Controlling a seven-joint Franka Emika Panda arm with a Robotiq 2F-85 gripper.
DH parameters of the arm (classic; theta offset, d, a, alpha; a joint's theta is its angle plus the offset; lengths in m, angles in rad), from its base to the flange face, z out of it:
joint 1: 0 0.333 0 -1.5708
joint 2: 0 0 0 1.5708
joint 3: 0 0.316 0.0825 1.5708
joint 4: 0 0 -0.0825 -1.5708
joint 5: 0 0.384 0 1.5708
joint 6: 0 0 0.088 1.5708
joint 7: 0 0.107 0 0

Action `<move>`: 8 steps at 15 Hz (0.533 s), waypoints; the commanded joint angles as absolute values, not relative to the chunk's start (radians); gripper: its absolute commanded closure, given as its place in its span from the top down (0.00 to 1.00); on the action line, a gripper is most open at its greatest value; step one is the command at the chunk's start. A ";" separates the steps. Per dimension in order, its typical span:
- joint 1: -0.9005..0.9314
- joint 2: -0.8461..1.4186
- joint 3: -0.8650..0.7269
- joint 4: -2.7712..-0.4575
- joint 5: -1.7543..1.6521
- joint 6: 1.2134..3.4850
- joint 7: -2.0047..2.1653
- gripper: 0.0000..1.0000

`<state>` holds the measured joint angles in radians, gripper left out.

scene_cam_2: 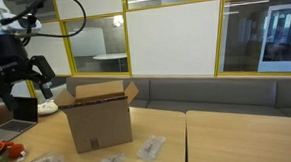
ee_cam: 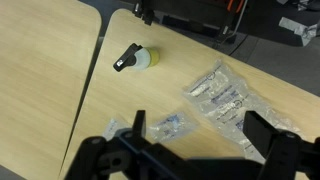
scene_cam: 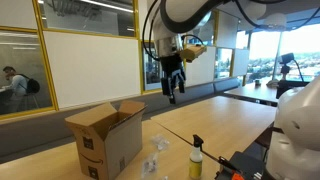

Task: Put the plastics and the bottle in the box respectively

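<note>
The brown cardboard box [scene_cam: 105,138] [scene_cam_2: 98,122] stands on the wooden table with its top flaps open. The slim yellowish bottle [scene_cam: 196,158] with a black cap stands upright near the table's front; the wrist view shows the bottle [ee_cam: 140,60] from above. Clear wrinkly plastics [scene_cam: 155,148] [scene_cam_2: 149,146] [ee_cam: 222,95] lie flat on the table beside the box, with a smaller piece [ee_cam: 170,125] closer in. My gripper [scene_cam: 172,82] [scene_cam_2: 25,75] [ee_cam: 200,135] hangs high above the table, open and holding nothing. It is well clear of box, bottle and plastics.
A seam [ee_cam: 88,80] splits two table tops. Black gear with cables [scene_cam: 240,165] [ee_cam: 195,15] sits at the table edge near the bottle. A white machine body [scene_cam: 297,130] stands close by. A cushioned bench [scene_cam_2: 216,92] runs along the glass wall.
</note>
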<state>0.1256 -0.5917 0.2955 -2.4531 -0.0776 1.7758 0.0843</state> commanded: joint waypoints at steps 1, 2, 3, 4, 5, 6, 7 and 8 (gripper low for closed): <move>0.154 -0.586 0.272 -2.446 -0.091 1.773 0.098 1.00; 0.154 -0.587 0.272 -2.442 -0.091 1.773 0.098 1.00; 0.154 -0.588 0.272 -2.440 -0.091 1.773 0.098 1.00; 0.154 -0.589 0.272 -2.440 -0.091 1.773 0.098 1.00; 0.154 -0.589 0.272 -2.440 -0.091 1.773 0.098 1.00; 0.154 -0.588 0.272 -2.440 -0.091 1.773 0.098 1.00; 0.154 -0.589 0.272 -2.440 -0.091 1.773 0.098 1.00; 0.154 -0.588 0.272 -2.440 -0.091 1.773 0.098 1.00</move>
<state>0.1255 -0.5941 0.2955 -2.4424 -0.0776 1.7758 0.0843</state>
